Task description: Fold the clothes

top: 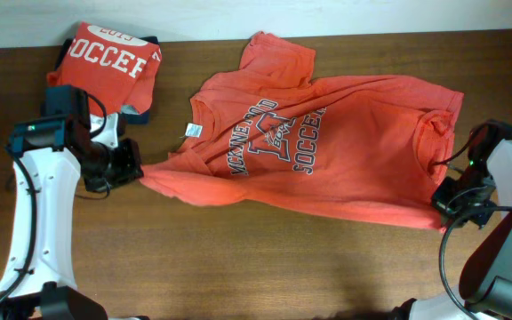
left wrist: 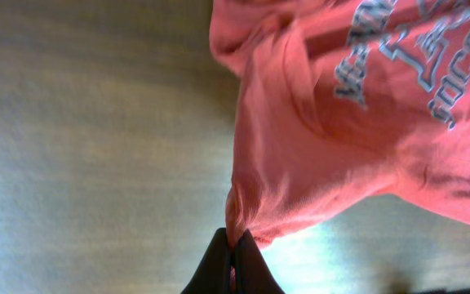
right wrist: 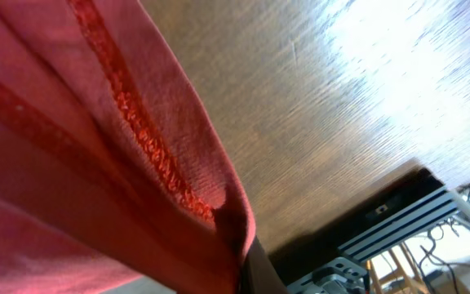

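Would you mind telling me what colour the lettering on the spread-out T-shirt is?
Navy with a white outline on the spread-out T-shirt; clearest in the overhead view.

Soft, even light is falling on the wooden table (top: pixel 265 258) in the overhead view. The shirt (top: pixel 354 151) is casting only a thin shadow along its lower edge, and its lettering is showing sharp. In the left wrist view, glare is washing the table (left wrist: pixel 80 204) pale and the shirt (left wrist: pixel 317 163) is looking soft and overexposed. In the right wrist view, a bright patch is bleaching the table (right wrist: pixel 398 57) at upper right, and the shirt (right wrist: pixel 72 163) is blurring toward the lower left.
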Robot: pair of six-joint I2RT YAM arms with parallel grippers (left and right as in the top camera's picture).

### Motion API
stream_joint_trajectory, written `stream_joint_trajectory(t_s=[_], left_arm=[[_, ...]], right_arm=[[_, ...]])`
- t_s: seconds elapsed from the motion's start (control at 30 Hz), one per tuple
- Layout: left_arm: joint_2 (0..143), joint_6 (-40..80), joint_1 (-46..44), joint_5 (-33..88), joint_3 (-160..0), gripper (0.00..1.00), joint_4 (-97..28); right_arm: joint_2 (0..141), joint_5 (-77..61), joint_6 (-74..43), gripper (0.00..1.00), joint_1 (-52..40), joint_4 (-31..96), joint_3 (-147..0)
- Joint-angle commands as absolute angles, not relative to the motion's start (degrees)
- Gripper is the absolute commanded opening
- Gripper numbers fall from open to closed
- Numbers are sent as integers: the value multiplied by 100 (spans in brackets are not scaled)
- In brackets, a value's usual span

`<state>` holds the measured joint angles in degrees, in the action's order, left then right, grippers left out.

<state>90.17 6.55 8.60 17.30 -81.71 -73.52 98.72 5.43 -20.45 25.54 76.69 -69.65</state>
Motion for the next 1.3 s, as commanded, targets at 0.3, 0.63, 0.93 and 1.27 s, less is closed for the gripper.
stream_joint_trajectory(t_s=[0.3,0.63,0.93,1.27], left_arm=[[8912,1284,484,1728,-6705,0,-7404],[8912,1284,390,1345,-5977,0,-7175],[8899,1278,388,3420,-5964,0,-7043],[8346,1286,390,4637,-6204,0,-7109]], right_arm=[[9819,602,-2303,4,2596,7544,-6346],[9819,561,-2303,4,2596,7535,-6320],[9819,539,-2303,4,2596,7432,-6322],[9819,495,-2300,4,2593,7432,-6322]])
